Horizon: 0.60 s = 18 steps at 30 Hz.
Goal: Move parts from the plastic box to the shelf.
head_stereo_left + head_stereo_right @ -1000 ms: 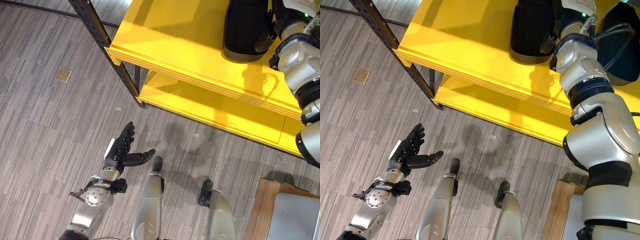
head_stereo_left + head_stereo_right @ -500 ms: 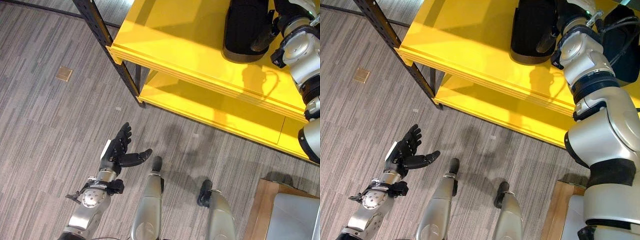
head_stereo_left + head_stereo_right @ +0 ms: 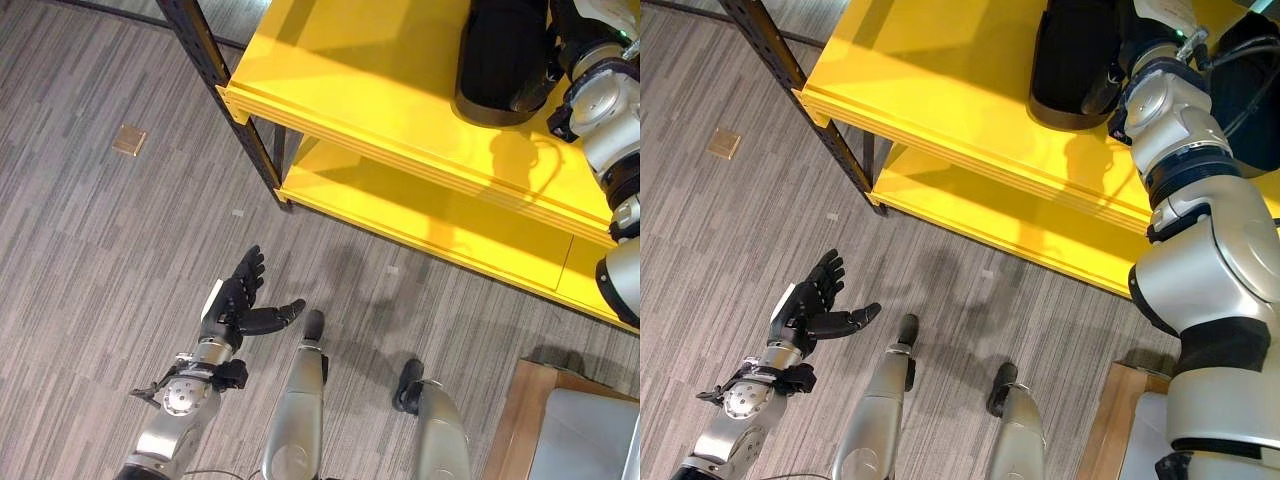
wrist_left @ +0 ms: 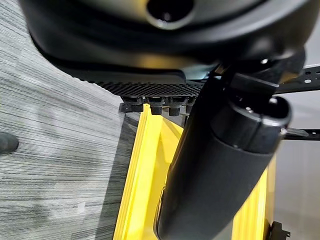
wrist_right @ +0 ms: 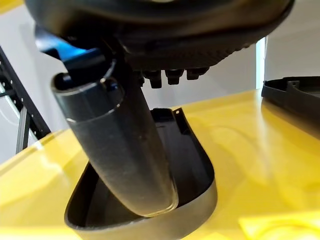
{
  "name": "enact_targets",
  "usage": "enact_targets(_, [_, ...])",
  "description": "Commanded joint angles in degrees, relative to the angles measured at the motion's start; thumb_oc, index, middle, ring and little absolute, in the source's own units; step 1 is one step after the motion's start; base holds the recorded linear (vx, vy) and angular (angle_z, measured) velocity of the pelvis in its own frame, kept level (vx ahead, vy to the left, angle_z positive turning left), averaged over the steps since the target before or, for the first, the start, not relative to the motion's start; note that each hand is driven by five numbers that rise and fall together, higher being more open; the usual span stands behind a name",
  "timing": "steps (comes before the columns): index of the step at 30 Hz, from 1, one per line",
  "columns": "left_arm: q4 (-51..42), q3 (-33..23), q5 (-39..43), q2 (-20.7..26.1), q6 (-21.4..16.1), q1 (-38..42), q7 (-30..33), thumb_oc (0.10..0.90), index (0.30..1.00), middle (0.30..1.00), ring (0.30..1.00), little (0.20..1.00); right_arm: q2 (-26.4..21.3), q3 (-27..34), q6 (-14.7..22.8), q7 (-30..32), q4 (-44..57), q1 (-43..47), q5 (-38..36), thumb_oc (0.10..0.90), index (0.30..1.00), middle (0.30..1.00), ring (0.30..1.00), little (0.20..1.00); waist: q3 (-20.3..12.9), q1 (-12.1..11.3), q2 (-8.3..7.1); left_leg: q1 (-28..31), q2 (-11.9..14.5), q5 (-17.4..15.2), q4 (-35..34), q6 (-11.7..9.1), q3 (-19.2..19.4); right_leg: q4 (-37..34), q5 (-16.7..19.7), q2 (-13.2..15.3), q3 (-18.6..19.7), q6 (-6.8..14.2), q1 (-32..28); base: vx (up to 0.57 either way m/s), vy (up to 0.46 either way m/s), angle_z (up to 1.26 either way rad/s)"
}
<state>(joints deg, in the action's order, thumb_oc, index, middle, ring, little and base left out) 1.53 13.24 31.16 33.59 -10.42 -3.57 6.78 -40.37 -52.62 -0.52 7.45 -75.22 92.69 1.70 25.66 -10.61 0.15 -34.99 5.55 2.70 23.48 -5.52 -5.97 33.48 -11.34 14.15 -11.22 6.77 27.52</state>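
A black curved part (image 3: 500, 50) lies on the top level of the yellow shelf (image 3: 370, 90). My right hand (image 5: 120, 145) is right beside it. Its fingers are straight and its thumb reaches over the part's (image 5: 192, 150) open inside, so the hand is open. A second black part (image 3: 1252, 90) lies on the shelf to the right of that arm. My left hand (image 3: 235, 305) hangs low over the floor, open with its fingers spread and nothing in it.
The shelf has a black perforated post (image 3: 215, 65) at its near left corner and a lower yellow level (image 3: 420, 215). At the lower right a grey box (image 3: 590, 430) sits on a wooden surface (image 3: 522, 400). A small brass plate (image 3: 128, 140) is set in the floor.
My left hand has stayed about where it was. The view has shifted a little. My right hand stays beside the black part on the shelf.
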Motion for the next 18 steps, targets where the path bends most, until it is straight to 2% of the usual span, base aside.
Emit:
enact_targets(1, [-7.3,-3.0,-0.6,3.5,-5.1,0.4,-0.2,0.9,1.0,1.0,1.0,1.0,-4.5,-1.7,1.3,2.5,-0.5,8.3,1.4,0.9,1.0,1.0,1.0,1.0,-0.9,-1.7,-1.31,-0.4,3.7,-6.5,4.7,-1.5,-3.7,-8.4,4.7,1.0,2.8,1.5,-5.9,0.0,0.0,0.0])
enact_targets(9, [-7.9,-3.0,-0.8,4.0,-5.0,0.5,-0.5,0.9,1.0,1.0,1.0,1.0,-4.0,-2.4,0.7,1.5,-2.0,7.4,4.0,0.9,1.0,1.0,1.0,1.0,-0.5,-2.4,-1.07,-1.1,3.4,-6.4,4.9,-1.4,-3.9,-8.6,4.9,1.0,2.6,1.5,-5.6,0.0,0.002,0.03])
enact_targets(18, [-7.6,-2.8,-0.8,3.6,-4.6,1.1,-1.0,0.9,1.0,1.0,1.0,1.0,-4.3,-1.5,0.0,-0.9,-3.5,7.2,2.1,0.9,1.0,1.0,1.0,1.0,-0.2,-2.8,-1.13,-1.5,3.2,-6.5,5.0,-1.2,-4.1,-8.7,5.0,1.1,2.3,1.5,-5.7,0.0,0.0,0.0])
